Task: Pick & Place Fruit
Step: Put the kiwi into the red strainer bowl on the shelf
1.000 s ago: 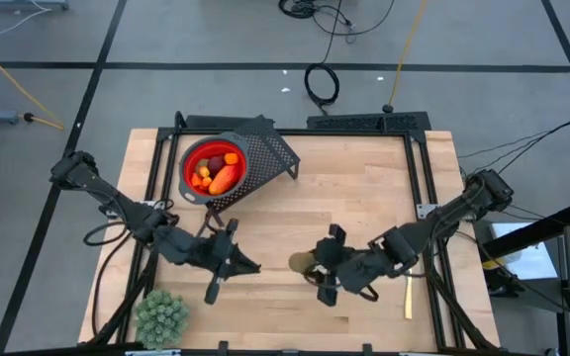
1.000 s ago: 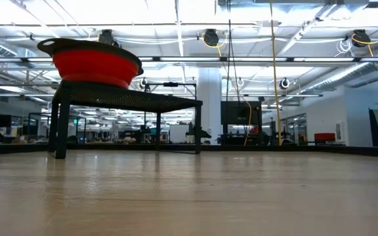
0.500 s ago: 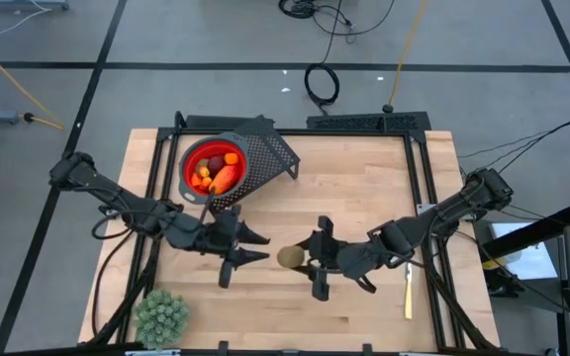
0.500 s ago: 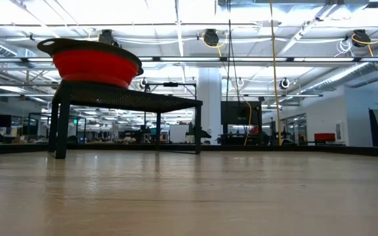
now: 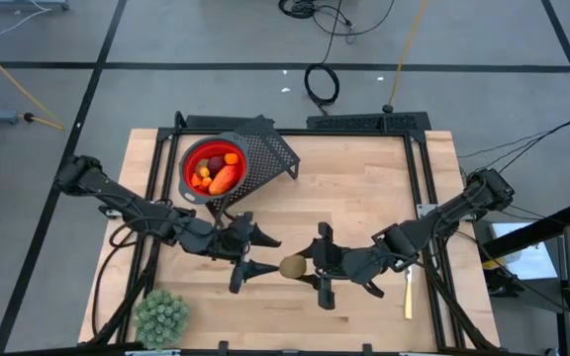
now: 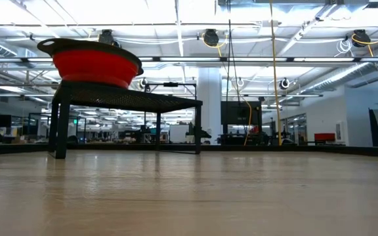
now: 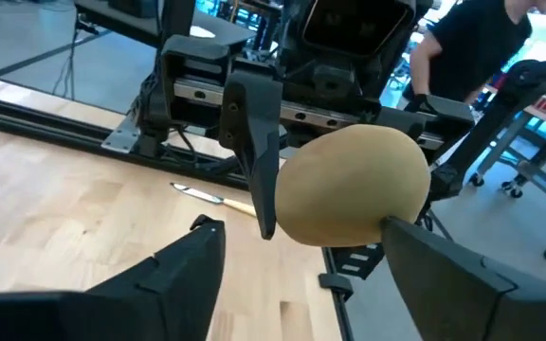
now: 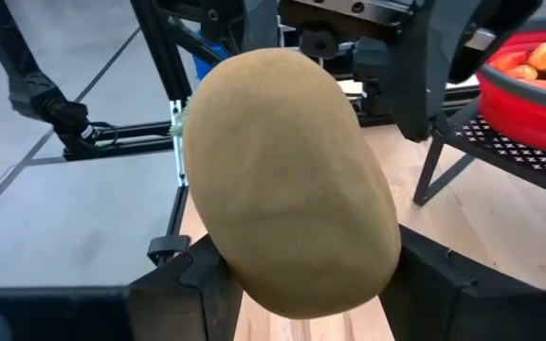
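Handover entry, read left to right across your table. The left gripper (image 5: 258, 255) has closed in on the right arm over the last second: it was already raised above the table, farther to the left, then swung inward and spread its fingers from pinched to wide apart. It now sits just short of the brownish oval fruit (image 5: 291, 266), jaws released and holding nothing, one finger to each side of the fruit's near end in the left wrist view but not yet touching it as far as you can see. Just past it, the right gripper (image 5: 317, 267) has also edged toward the middle and is clenched on that same fruit, with the fruit jutting out beyond its fingertips toward the left claw. For you this reads as a pass from right arm to left, in the approach stage; the left jaws would have to close before the right ones let go. The fruit itself is a smooth, matte, tan to olive egg shape, unmarked, plump enough to fill the right claw's span, held clear above the wooden table (image 5: 364, 188). Behind the left claw, on a black mesh stand (image 5: 265, 158), the red bowl (image 5: 194, 159) already holds several orange and dark red pieces, the likely destination.
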Controlling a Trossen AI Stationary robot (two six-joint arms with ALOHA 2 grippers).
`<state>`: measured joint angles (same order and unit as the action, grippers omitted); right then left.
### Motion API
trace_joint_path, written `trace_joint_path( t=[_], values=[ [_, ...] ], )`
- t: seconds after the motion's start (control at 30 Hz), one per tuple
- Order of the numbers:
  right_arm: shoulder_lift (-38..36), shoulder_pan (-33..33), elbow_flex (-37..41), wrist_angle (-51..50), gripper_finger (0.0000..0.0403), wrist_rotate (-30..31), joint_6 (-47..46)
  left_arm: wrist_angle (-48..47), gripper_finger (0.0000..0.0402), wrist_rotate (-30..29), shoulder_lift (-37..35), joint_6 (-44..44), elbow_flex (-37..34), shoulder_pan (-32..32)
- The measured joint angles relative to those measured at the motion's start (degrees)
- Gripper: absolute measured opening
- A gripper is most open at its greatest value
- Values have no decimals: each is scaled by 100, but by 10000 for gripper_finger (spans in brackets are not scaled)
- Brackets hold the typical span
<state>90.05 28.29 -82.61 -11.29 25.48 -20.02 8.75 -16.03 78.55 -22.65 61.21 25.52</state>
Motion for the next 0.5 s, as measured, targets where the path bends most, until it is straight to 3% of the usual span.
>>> trace_joint_path(
  t=[0.23, 0.5],
  values=[
    [-43, 9, 2, -18, 192, 28, 2, 17, 307, 81, 14, -156, 0, 9],
    [-154, -20, -4, 77, 191, 161, -6, 36, 299, 142, 28, -599, 0, 13]
  ],
)
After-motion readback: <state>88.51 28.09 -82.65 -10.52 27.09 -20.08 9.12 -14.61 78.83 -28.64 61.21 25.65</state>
